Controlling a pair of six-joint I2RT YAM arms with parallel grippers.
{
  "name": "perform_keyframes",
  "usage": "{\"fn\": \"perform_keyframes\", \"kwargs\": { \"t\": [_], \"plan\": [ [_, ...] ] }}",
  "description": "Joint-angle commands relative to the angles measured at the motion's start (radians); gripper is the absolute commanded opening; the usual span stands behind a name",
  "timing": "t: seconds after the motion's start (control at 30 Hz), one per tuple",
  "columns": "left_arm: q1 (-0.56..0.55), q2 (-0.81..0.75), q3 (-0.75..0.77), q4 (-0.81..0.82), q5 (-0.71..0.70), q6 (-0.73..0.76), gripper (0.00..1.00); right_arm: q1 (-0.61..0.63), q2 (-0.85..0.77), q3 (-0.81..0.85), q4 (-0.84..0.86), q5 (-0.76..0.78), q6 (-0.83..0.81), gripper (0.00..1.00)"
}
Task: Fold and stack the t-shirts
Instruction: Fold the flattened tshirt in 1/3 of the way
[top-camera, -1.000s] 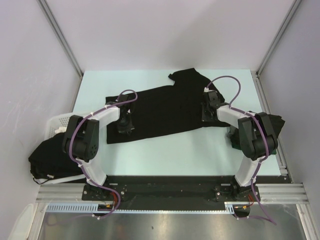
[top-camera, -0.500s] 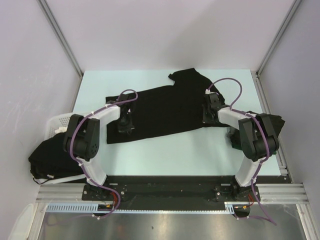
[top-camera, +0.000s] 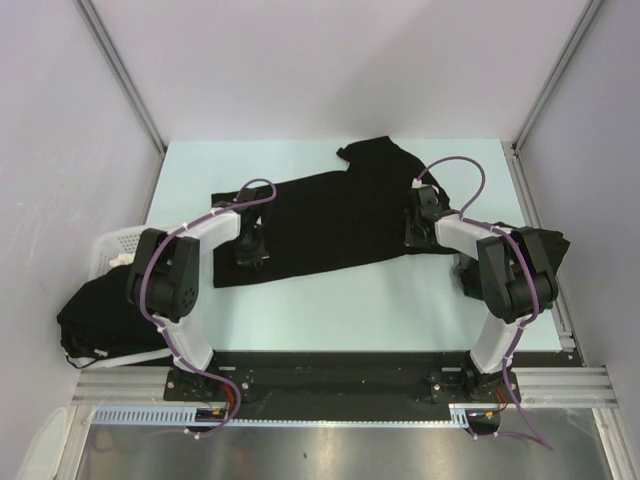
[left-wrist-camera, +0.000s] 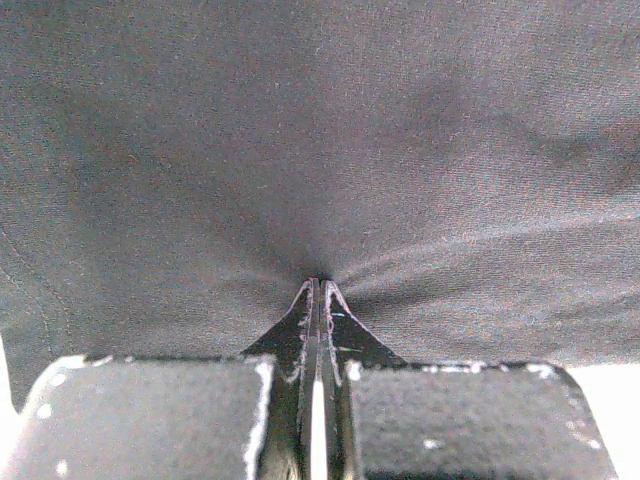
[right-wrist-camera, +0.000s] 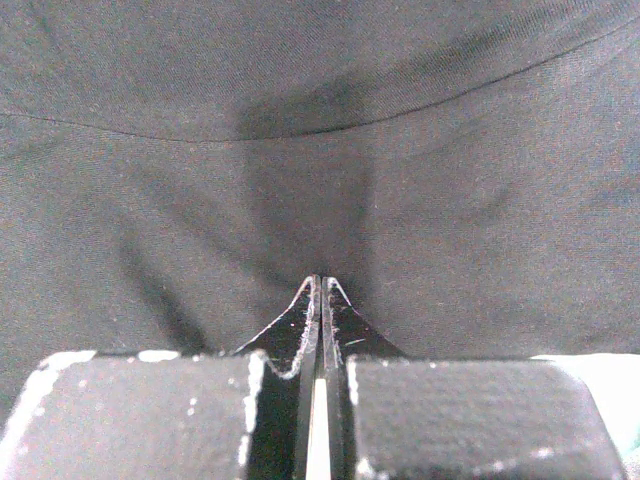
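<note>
One black t-shirt (top-camera: 330, 215) lies spread across the middle of the table, a sleeve pointing to the far side. My left gripper (top-camera: 248, 252) is down on its near left part, and my right gripper (top-camera: 414, 226) on its near right part. In the left wrist view the left gripper (left-wrist-camera: 320, 284) is shut, and creases in the cloth (left-wrist-camera: 330, 150) run into its tips. In the right wrist view the right gripper (right-wrist-camera: 320, 280) is shut with its tips in the cloth (right-wrist-camera: 330, 150), and faint folds lead to them. More black t-shirts (top-camera: 100, 315) are heaped at the left.
A white slotted basket (top-camera: 112, 250) stands off the table's left edge, under the heap of shirts. Grey walls with metal posts close in the table on three sides. Bare pale table (top-camera: 340, 305) shows between the shirt and the arm bases.
The right arm has shifted very slightly. The shirt and the left arm look the same as before.
</note>
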Motion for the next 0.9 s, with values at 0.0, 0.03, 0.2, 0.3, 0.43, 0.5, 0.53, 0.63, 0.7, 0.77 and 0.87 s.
{"fn": "perform_keyframes", "kwargs": {
  "t": [0.0, 0.03, 0.2, 0.3, 0.43, 0.5, 0.53, 0.63, 0.7, 0.77, 0.87],
  "plan": [
    [-0.011, 0.035, -0.066, -0.063, 0.049, 0.017, 0.0, 0.016, -0.006, -0.026, -0.086, 0.015, 0.02, 0.0],
    [-0.01, 0.035, -0.07, -0.061, 0.049, 0.018, 0.0, 0.016, -0.013, -0.028, -0.094, 0.016, 0.022, 0.0],
    [-0.011, 0.033, -0.075, -0.057, 0.051, 0.021, 0.0, 0.019, -0.046, -0.057, -0.109, 0.018, 0.029, 0.0],
    [-0.011, 0.033, -0.076, -0.054, 0.051, 0.024, 0.0, 0.019, -0.069, -0.075, -0.118, 0.019, 0.04, 0.0],
    [-0.011, 0.03, -0.075, -0.055, 0.049, 0.026, 0.0, 0.026, -0.109, -0.105, -0.128, 0.018, 0.054, 0.0],
    [-0.01, 0.032, -0.075, -0.054, 0.051, 0.027, 0.0, 0.031, -0.118, -0.109, -0.125, 0.03, 0.046, 0.0],
    [-0.011, 0.033, -0.072, -0.054, 0.051, 0.027, 0.0, 0.029, -0.12, -0.108, -0.117, 0.034, 0.046, 0.0],
    [-0.011, 0.038, -0.064, -0.057, 0.052, 0.029, 0.0, 0.023, -0.122, -0.108, -0.085, 0.036, 0.034, 0.0],
    [-0.011, 0.035, -0.064, -0.057, 0.052, 0.03, 0.0, 0.013, -0.106, -0.099, -0.072, 0.031, 0.028, 0.0],
    [-0.011, 0.03, -0.069, -0.057, 0.052, 0.03, 0.0, 0.008, -0.099, -0.092, -0.063, 0.028, 0.019, 0.0],
    [-0.01, 0.021, -0.076, -0.055, 0.054, 0.034, 0.0, 0.005, -0.095, -0.077, -0.056, 0.038, 0.003, 0.0]
  ]
}}
